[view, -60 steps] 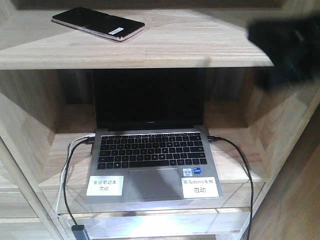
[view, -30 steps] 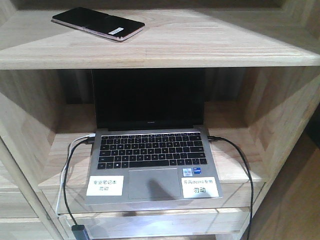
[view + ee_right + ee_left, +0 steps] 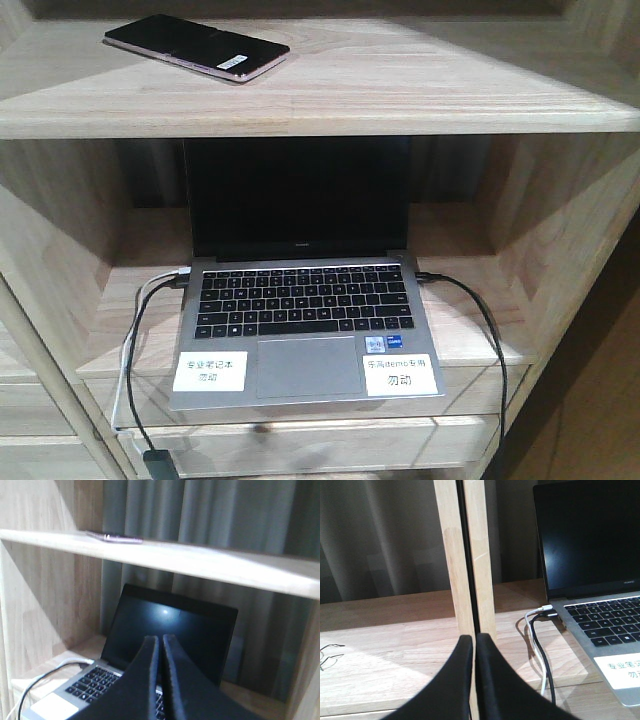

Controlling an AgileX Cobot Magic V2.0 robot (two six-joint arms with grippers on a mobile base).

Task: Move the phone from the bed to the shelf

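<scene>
The phone (image 3: 196, 46), a glossy black slab with a rose-gold edge, lies flat on the upper board of the pale wooden shelf (image 3: 420, 95), at its left. From the right wrist view the phone (image 3: 114, 538) shows edge-on on that board, above and left of my right gripper (image 3: 160, 639), which is shut and holds nothing. My left gripper (image 3: 473, 639) is shut too, empty, in front of a split upright post (image 3: 467, 555) of the shelf (image 3: 385, 645). Neither gripper shows in the front view. The bed is out of view.
An open silver laptop (image 3: 300, 300) with a black screen fills the lower compartment, and cables (image 3: 135, 350) run from both its sides over the board's front edge. The laptop (image 3: 600, 580) stands to the right of my left gripper. Slanted side panels (image 3: 570, 230) close the compartment.
A dark blurred arm shape at the upper right of the front view a little earlier has left the frame. The phone and the laptop have not moved.
</scene>
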